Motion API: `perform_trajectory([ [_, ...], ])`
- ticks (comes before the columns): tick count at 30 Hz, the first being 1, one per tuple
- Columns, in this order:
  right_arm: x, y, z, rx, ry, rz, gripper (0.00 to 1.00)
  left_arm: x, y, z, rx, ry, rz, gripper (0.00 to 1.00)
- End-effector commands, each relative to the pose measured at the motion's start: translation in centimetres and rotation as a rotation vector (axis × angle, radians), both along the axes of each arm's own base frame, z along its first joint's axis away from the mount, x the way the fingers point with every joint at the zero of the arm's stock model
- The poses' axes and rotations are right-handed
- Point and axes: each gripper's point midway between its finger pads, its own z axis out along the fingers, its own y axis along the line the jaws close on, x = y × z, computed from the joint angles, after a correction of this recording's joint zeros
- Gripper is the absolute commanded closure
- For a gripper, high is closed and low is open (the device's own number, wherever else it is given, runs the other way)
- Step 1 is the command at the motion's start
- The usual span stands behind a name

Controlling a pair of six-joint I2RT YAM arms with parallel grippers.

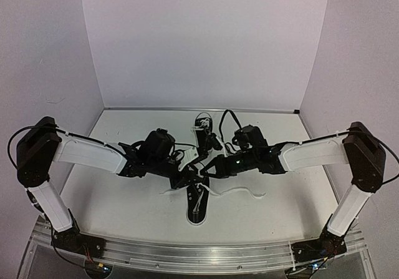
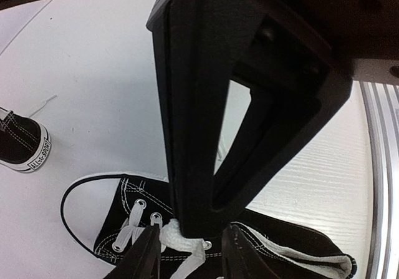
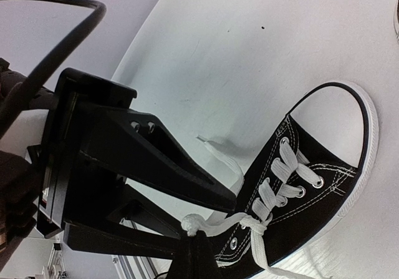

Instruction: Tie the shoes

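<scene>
One black shoe (image 1: 196, 205) with white laces lies near the table's front middle, toe toward the arms. The other shoe (image 1: 202, 129) stands at the back. Both grippers meet over the near shoe's top eyelets. My right gripper (image 3: 199, 240) is shut on a bunched piece of white lace (image 3: 198, 224) just off the shoe's (image 3: 312, 191) side; a first crossing (image 3: 255, 221) sits at the top eyelets. My left gripper (image 2: 191, 241) is open, its fingers (image 2: 147, 254) straddling the right gripper's tip and the same lace (image 2: 177, 238) above the shoe (image 2: 118, 213).
Loose lace ends (image 1: 244, 191) trail onto the white table on both sides of the near shoe. The second shoe's heel (image 2: 19, 145) shows at the left of the left wrist view. A metal rail (image 1: 199, 254) runs along the near edge. White walls enclose three sides.
</scene>
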Motion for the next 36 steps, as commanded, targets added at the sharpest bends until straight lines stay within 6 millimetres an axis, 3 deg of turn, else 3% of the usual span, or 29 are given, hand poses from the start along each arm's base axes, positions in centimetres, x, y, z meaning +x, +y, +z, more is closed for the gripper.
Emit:
perform_trajectory([
  [1, 0.3, 0.3, 2.5, 0.043, -0.066, -0.008, 1.00, 0.9, -0.7, 1.4, -0.043, -0.032, -0.001, 0.62],
  [17, 0.4, 0.2, 2.3, 0.036, -0.063, -0.018, 1.00, 1.4, -1.2, 0.7, -0.075, 0.003, -0.040, 0.72],
  [36, 0.3, -0.1, 2.0, 0.024, -0.056, -0.027, 1.00, 2.1, -1.6, 2.0, -0.109, -0.007, -0.047, 0.75],
])
